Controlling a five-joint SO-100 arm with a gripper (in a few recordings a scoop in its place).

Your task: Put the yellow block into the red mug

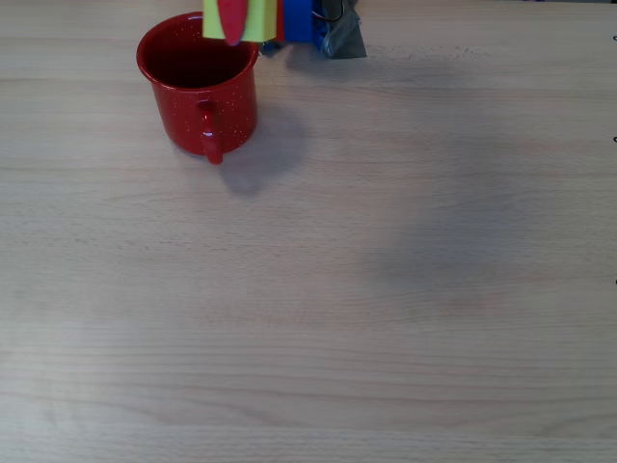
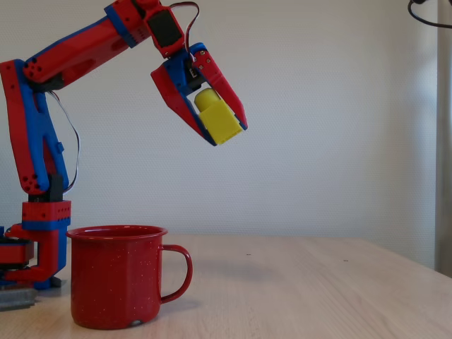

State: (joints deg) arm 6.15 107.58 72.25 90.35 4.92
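Observation:
The red mug [image 2: 116,275] stands upright on the wooden table, its handle toward the right in the fixed view; in the overhead view the red mug [image 1: 198,92] is at the top left with its handle toward the picture's bottom. High above and a little right of it, my gripper [image 2: 227,131] is shut on the yellow block [image 2: 217,119], stud toward the wrist. In the overhead view the yellow block [image 1: 255,17] and a red finger [image 1: 232,21] overlap the mug's far rim at the top edge.
The arm's red and blue base [image 2: 39,247] stands just left of the mug. The bare wooden table [image 1: 386,289] stretches to the right and front of the mug.

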